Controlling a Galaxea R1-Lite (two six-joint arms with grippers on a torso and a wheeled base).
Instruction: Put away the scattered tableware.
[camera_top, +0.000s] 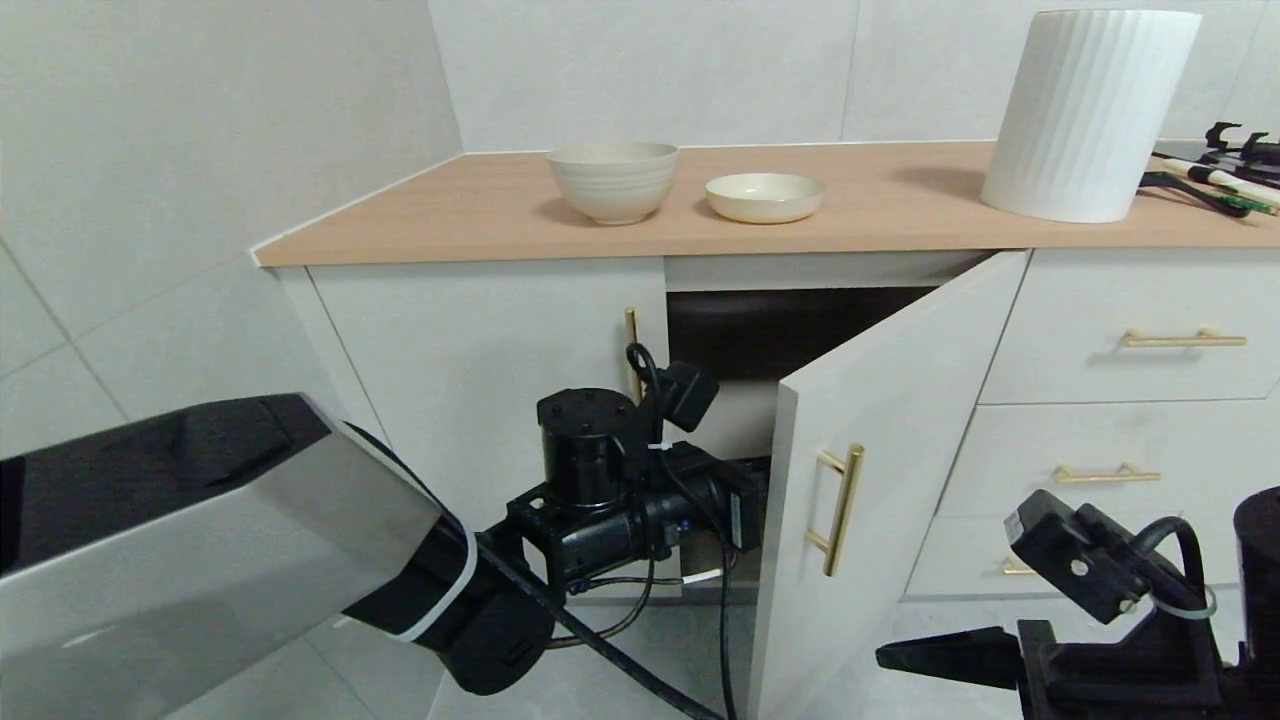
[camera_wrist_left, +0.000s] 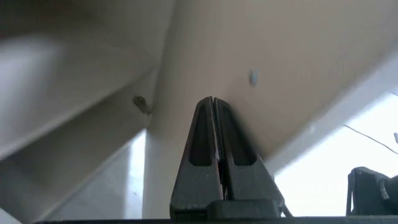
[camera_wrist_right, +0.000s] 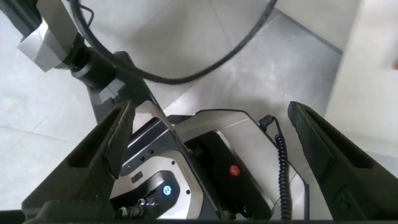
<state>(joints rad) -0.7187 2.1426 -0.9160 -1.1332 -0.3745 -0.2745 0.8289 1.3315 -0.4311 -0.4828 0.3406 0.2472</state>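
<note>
— Two pcs of tableware on the table (camera_top: 480, 215): a deep cream bowl (camera_top: 613, 180) and a shallow dish (camera_top: 765, 196) just beside it, not touching, both upright.
— And the tools?
— Left tool (camera_wrist_left: 212, 109) is pressed shut, pads together, nothing betw. them. It sits low at the cabinet opening (camera_top: 760, 340), by the edge of the open door (camera_top: 880, 450). Right tool (camera_wrist_right: 208, 124) is spread wide and empty, low on the robot's right, in front of the drawers (camera_top: 1100, 400), over the floor (camera_wrist_right: 37, 155).
— Anything else up top?
— Tall white ribbed cylinder (camera_top: 1090, 110) twd the table's right end, w/ a few dark-handled utensils (camera_top: 1215, 180) lying just past it. The door handle (camera_top: 845, 510) is brass-coloured and vertical.
</note>
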